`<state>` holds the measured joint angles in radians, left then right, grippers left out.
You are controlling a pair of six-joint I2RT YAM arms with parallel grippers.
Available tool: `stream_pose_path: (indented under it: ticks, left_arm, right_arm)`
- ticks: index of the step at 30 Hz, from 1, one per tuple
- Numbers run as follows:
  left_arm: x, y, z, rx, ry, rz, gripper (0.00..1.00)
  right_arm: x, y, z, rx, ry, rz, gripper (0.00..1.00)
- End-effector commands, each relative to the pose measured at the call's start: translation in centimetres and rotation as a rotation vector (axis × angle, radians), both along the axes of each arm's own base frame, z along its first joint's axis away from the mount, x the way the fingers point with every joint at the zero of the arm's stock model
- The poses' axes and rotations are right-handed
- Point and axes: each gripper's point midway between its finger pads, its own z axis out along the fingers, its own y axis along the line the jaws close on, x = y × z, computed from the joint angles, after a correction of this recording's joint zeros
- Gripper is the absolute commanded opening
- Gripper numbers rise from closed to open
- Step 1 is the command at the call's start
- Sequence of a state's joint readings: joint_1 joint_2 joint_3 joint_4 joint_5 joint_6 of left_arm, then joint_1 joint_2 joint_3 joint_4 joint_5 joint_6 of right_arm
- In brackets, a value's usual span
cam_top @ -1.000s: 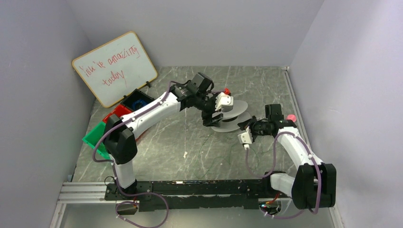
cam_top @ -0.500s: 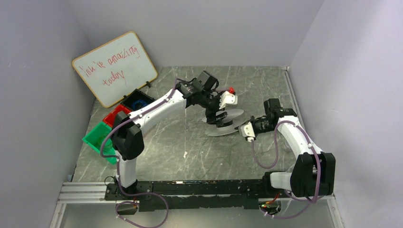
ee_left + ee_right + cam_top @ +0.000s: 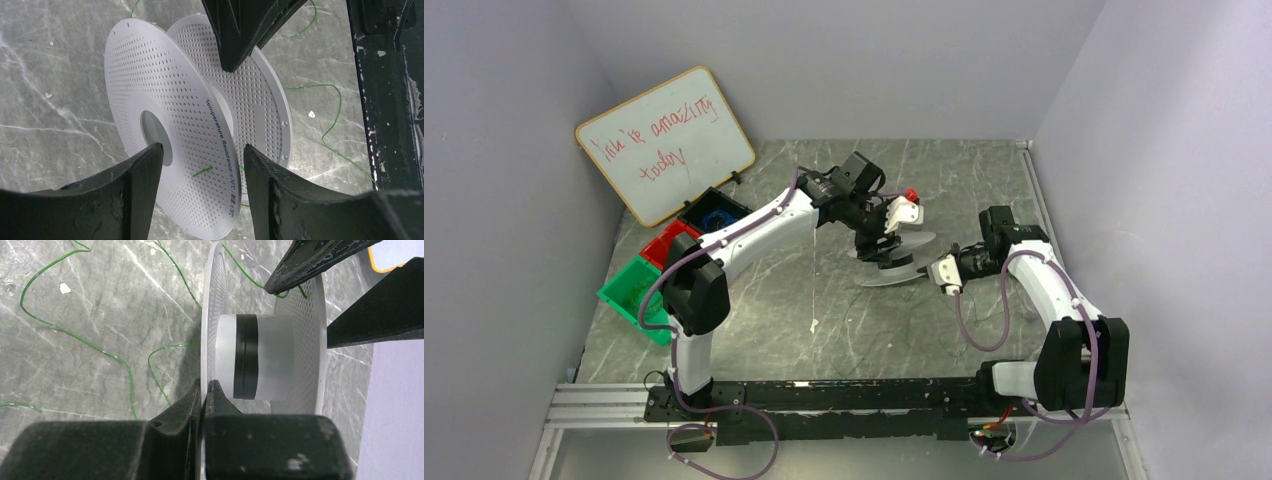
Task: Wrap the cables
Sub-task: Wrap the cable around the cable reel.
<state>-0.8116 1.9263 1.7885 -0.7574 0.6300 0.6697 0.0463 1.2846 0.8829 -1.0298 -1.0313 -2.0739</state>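
Observation:
A white perforated spool [image 3: 896, 258] with two flanges is held tilted over the marble table. My right gripper [image 3: 205, 390] is shut on the rim of one flange [image 3: 211, 315]; the hub [image 3: 246, 355] carries a black band. My left gripper [image 3: 202, 167] is open, and its fingers [image 3: 125, 192] straddle the other flange [image 3: 150, 85]. A short green wire end [image 3: 202, 171] pokes through a hole in that flange. The thin green cable [image 3: 100, 347] lies in loose squiggles on the table beside the spool; it also shows in the left wrist view [image 3: 331, 127].
A whiteboard [image 3: 664, 142] leans at the back left. Black [image 3: 714, 212], red [image 3: 672, 240] and green [image 3: 632, 288] bins sit along the left wall, with a blue coil in the black one. A small red object [image 3: 911, 192] sits on top of the left gripper. Walls close in on both sides.
The right gripper stayed shut on the flange, rose a little and turned. The left arm moved a little over the spool, which shifted slightly left. Little moved in the last half second.

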Motion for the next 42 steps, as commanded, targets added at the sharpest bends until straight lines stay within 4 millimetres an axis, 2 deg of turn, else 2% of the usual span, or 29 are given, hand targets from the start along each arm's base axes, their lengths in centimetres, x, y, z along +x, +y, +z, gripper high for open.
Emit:
stream_pose_path:
  ticks: [1, 10, 17, 19, 23, 25, 31, 33, 36, 40, 42]
  left_arm:
    - [-0.2, 0.0, 0.2, 0.001, -0.017, -0.010, 0.63]
    - [0.9, -0.3, -0.7, 0.046, -0.103, 0.056, 0.54]
    - [1.9, -0.5, -1.3, 0.085, -0.178, 0.107, 0.42]
    - [2.2, -0.5, -1.2, 0.085, -0.190, 0.120, 0.36]
    - [2.2, -0.6, -1.3, 0.089, -0.185, 0.124, 0.11]
    - [2.2, -0.6, -1.3, 0.088, -0.185, 0.129, 0.03]
    - [2.5, -0.7, -0.7, 0.072, -0.167, 0.180, 0.03]
    - [2.8, -0.7, -0.1, 0.054, -0.156, 0.222, 0.03]
    - [3.8, -0.5, 1.5, 0.004, -0.128, 0.310, 0.02]
    - [5.6, 0.5, 4.3, -0.071, -0.081, 0.435, 0.03]
    - [6.6, 1.2, 5.6, -0.107, -0.068, 0.489, 0.03]
  right_arm:
    - [-1.7, 0.1, 0.0, -0.003, -0.025, 0.109, 0.00]
    - [-2.2, 0.4, 0.9, 0.022, 0.073, 0.114, 0.00]
    - [-2.7, 0.6, 2.1, 0.051, 0.160, 0.129, 0.00]
    - [-2.6, 0.6, 2.1, 0.053, 0.165, 0.127, 0.00]
    - [-2.6, 0.6, 2.3, 0.061, 0.186, 0.123, 0.00]
    - [-2.3, 0.7, 2.8, 0.074, 0.210, 0.105, 0.00]
    - [-0.6, 1.0, 4.8, 0.121, 0.282, 0.020, 0.00]
    - [0.4, 0.9, 5.9, 0.139, 0.333, -0.033, 0.14]
    - [2.4, 0.5, 8.0, 0.181, 0.457, -0.164, 0.44]
    - [5.0, -1.0, 10.1, 0.213, 0.520, -0.320, 0.63]
    - [5.9, -1.5, 10.7, 0.216, 0.539, -0.402, 0.69]
